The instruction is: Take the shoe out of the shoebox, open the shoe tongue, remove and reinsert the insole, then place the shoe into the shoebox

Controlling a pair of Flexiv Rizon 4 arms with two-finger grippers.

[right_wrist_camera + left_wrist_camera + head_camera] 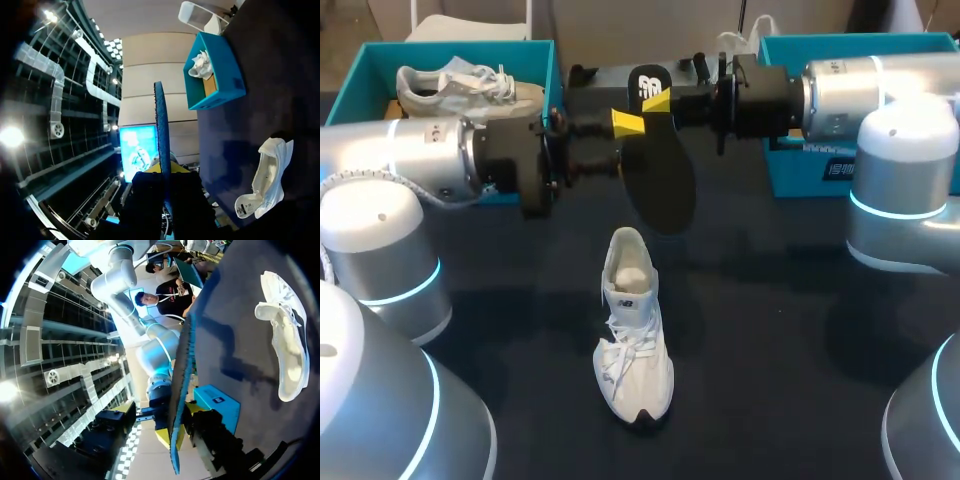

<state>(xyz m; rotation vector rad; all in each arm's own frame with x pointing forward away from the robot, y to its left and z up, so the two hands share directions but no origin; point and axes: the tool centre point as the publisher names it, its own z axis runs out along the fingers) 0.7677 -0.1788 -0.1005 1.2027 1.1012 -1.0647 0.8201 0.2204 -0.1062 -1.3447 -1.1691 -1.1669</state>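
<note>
From above, the black insole [662,175] hangs clear of the white shoe [633,345], its logo-marked heel end pinched by right gripper [658,100]; the left wrist view, then the right, shows it edge-on between open, then apparently clamped fingers.

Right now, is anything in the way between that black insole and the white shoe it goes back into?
Nothing visible. The right gripper holds the insole in the air, just beyond the heel of the shoe, with only open space between them.
</note>
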